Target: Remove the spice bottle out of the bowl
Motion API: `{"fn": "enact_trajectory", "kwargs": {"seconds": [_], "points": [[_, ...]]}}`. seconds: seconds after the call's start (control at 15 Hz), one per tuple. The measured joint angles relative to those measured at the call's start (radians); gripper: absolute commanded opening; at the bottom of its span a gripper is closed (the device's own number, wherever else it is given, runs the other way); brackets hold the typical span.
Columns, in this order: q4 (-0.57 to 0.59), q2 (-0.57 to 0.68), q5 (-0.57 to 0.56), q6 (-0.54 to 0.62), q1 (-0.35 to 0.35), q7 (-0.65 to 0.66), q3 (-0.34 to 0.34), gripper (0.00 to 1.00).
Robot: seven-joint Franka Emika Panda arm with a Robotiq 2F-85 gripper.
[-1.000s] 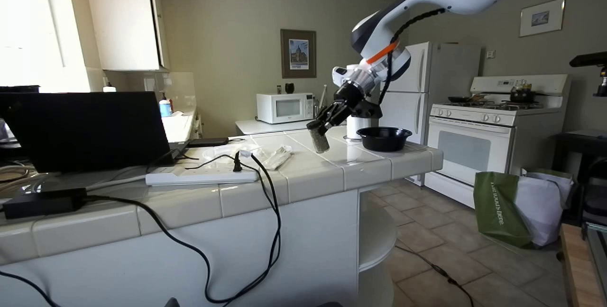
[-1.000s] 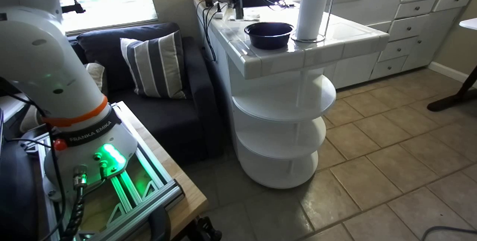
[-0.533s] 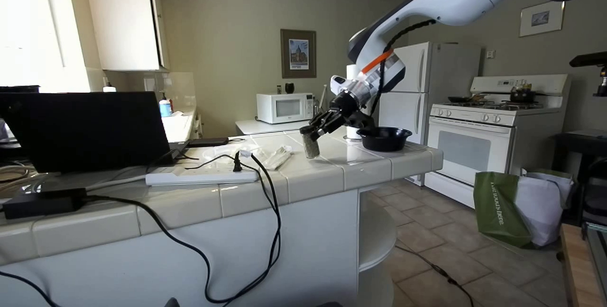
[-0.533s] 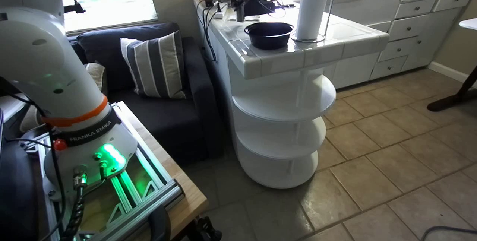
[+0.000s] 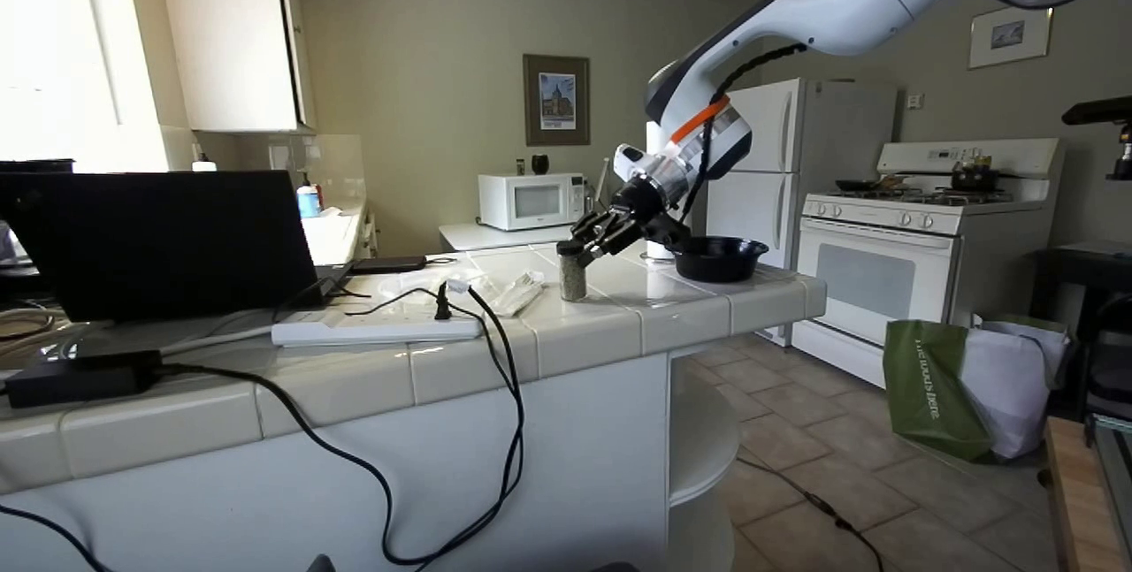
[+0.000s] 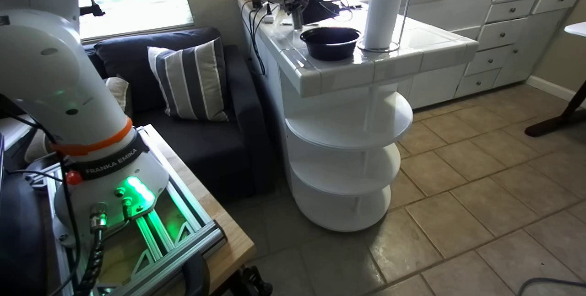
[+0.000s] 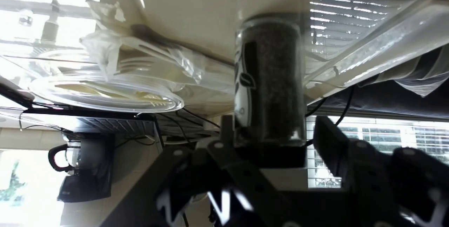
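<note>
The spice bottle (image 5: 573, 276), a clear cylinder with dark grey-brown contents and a black cap, stands upright on the white tiled counter (image 5: 619, 324). It also shows in an exterior view (image 6: 297, 19) behind the bowl. My gripper (image 5: 586, 243) is at the bottle's top. In the wrist view my gripper (image 7: 275, 127) is open around the bottle (image 7: 277, 79): one finger is close beside it, and a gap shows between it and the other finger (image 7: 328, 139). The black bowl (image 5: 718, 263) stands apart on the counter; in an exterior view (image 6: 330, 49) its inside shows no bottle.
A paper-towel roll (image 6: 387, 8) stands beside the bowl. A power strip (image 5: 380, 329) with cables, plastic-wrapped cutlery (image 5: 520, 293) and a black laptop (image 5: 159, 245) lie on the bottle's far side from the bowl. The counter edge runs close to the bottle.
The bottle, tilted in the gripper above the counter a second ago, has come down and now stands upright on it. The gripper lowered with it and has opened. The bowl has not moved.
</note>
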Motion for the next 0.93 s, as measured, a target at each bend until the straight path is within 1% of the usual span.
{"fn": "enact_trajectory", "kwargs": {"seconds": [0.07,0.4,0.6,0.73,0.93], "points": [[0.000,-0.001,0.000,0.000,0.001,-0.003,-0.001,0.99],[-0.002,-0.021,-0.003,-0.008,0.013,0.005,-0.009,1.00],[-0.016,-0.067,-0.041,0.004,0.037,0.086,-0.030,0.99],[-0.035,-0.116,-0.094,0.056,0.057,0.165,-0.043,1.00],[-0.078,-0.203,-0.199,0.203,0.087,0.303,-0.054,1.00]]}}
